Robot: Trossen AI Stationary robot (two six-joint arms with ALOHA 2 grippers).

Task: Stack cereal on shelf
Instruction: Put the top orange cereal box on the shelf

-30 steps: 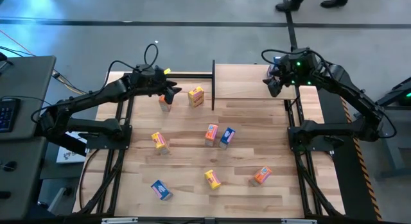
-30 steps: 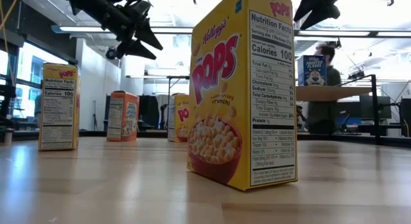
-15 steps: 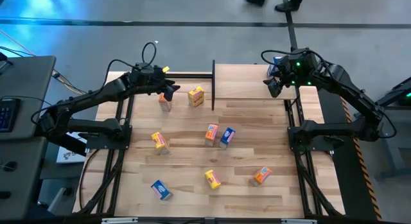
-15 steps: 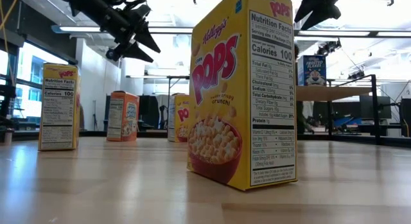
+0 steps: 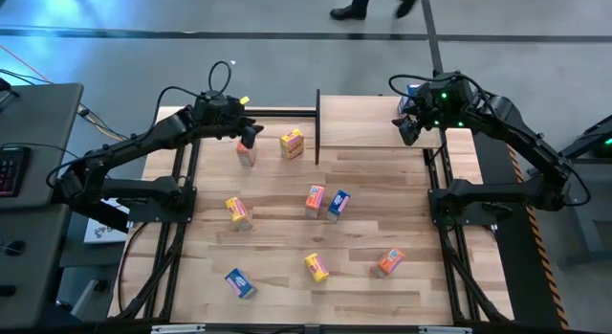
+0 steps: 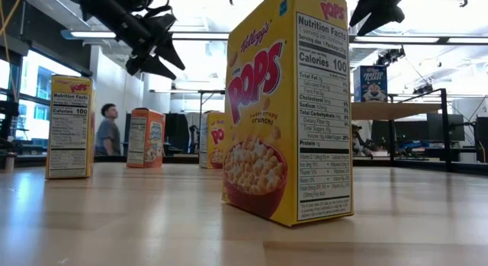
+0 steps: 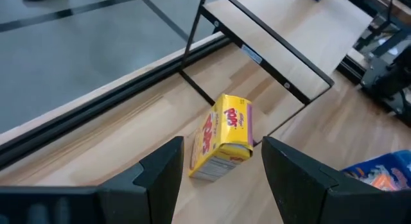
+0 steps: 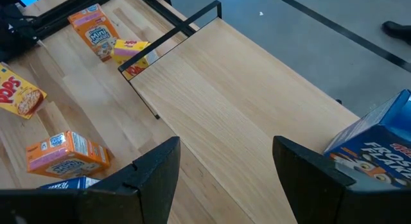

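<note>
Partly cropped blue cereal box [image 8: 379,144] on shelf [image 8: 250,102], beside right gripper [image 8: 225,179]

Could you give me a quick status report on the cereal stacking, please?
Left gripper open, empty, above orange box. Right gripper open over shelf, blue box standing there. Eight boxes on table. Nothing obstructing.

A blue cereal box [image 8: 379,147] was cut off by the edge in the right wrist view, and a person [image 5: 373,1] showed only legs.
</note>
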